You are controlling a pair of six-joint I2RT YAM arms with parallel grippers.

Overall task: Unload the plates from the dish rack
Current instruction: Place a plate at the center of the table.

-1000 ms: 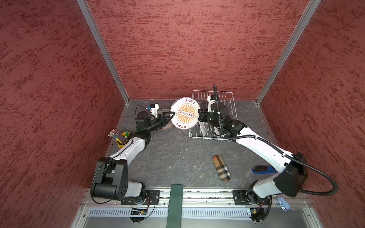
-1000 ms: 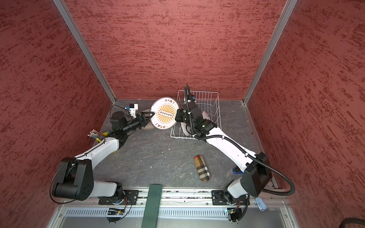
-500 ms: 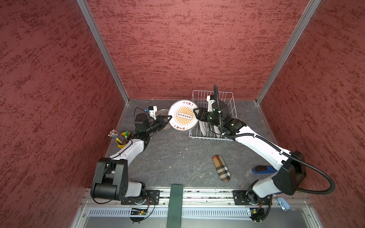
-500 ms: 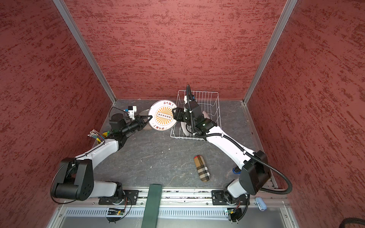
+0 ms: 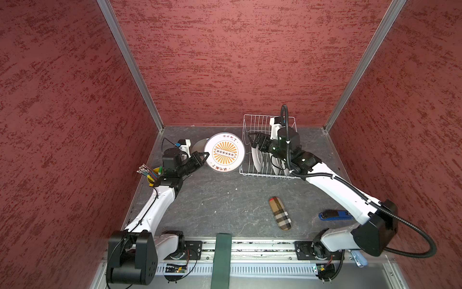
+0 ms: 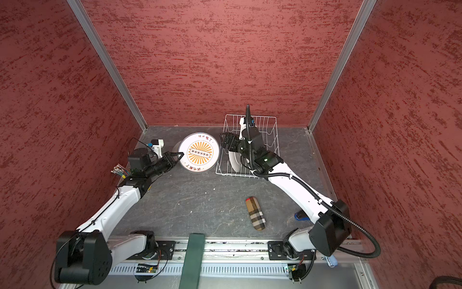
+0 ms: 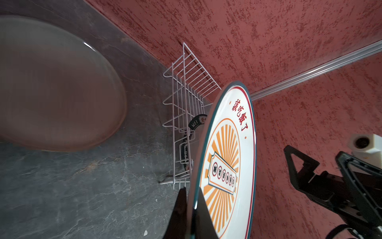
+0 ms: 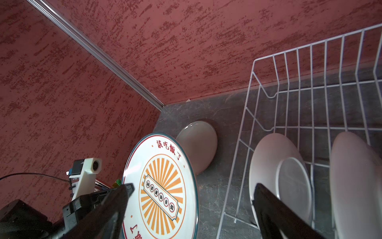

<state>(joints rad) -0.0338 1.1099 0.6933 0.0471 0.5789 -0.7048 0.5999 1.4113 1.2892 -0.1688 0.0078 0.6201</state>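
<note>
Beside the dish rack (image 5: 257,125), sunburst plate (image 5: 224,152) pinched in left claw (image 5: 204,157), half hiding grey plate (image 5: 198,148); right claw (image 5: 252,140) spread.

I see both top views from high up at the near side, looking down and back across the whole worktop (image 5: 225,195); they are nearly identical. My left wrist camera rides close behind the left end effector (image 7: 191,192), facing the dish rack (image 7: 187,99). My right wrist camera peers past the right end effector (image 8: 193,186). Both wrist views share the sunburst plate (image 8: 163,192) and the rack.
</note>
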